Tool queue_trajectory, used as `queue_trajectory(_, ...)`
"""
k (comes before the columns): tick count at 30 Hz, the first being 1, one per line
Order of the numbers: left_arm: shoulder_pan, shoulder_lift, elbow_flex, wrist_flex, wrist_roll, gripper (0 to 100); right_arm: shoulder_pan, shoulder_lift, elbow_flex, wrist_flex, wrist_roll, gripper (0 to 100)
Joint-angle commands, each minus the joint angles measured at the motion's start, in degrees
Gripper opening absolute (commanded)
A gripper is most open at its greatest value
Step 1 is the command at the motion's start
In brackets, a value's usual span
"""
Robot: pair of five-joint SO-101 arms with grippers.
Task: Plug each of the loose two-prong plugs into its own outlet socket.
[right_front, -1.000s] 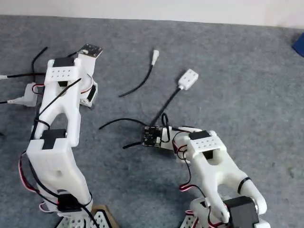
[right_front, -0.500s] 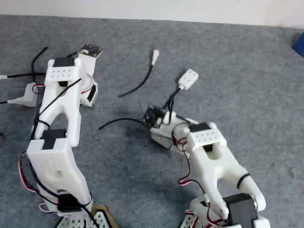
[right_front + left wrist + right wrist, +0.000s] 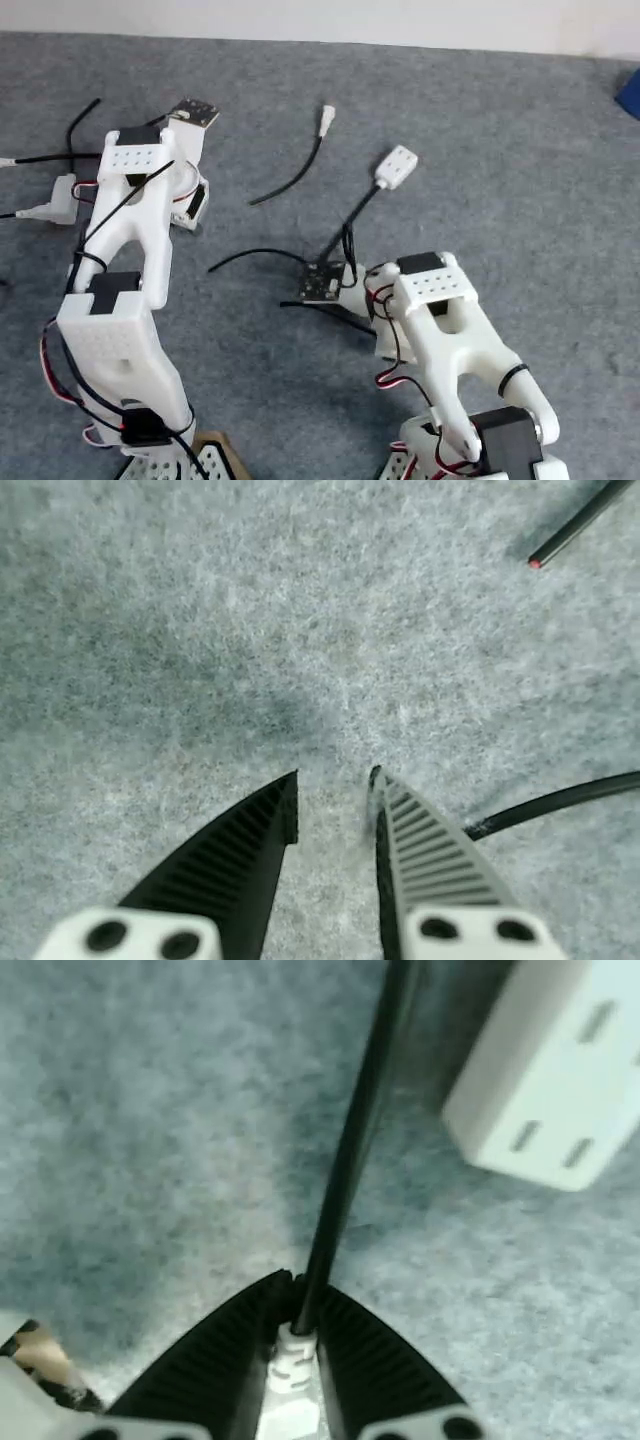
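Since half a second ago our right end effector (image 3: 300, 1295) has drawn back from the outlet socket (image 3: 560, 1080). It is clamped on the white plug's cord. The black cord (image 3: 355, 1140) runs past the socket, plug apart from it. Our left end effector (image 3: 335, 785) is part open, empty, over grey tabletop (image 3: 200, 630).
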Motion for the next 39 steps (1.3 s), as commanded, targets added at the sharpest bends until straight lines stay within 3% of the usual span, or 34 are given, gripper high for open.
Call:
queue_trajectory(1, 0.7, -3.2, -0.2, -0.6, -0.5, 13, 0.7, -0.3, 0.7, 0.5, 0.6, 1.3)
queue_trajectory(10, 0.7, -3.0, -0.2, -0.7, -0.5, 13, 0.9, -0.3, 0.5, 3.4, -2.9, 2.7)
queue_trajectory(18, 0.7, -3.0, -0.2, -0.7, -0.5, 13, -0.5, -0.3, 0.4, -0.8, -7.7, 22.7)
queue_trajectory(23, 0.7, -3.0, -0.2, -0.7, -0.5, 13, 0.0, -0.3, 0.5, 0.8, -7.9, 22.8)
queue_trajectory(29, 0.7, -3.0, -0.3, -0.7, -0.5, 13, 6.2, -0.2, 0.4, -0.3, -6.2, 22.8)
queue_trajectory(39, 0.7, -2.9, -0.4, -0.7, -0.5, 13, 6.3, 0.2, 1.2, 0.0, -4.7, 22.8)
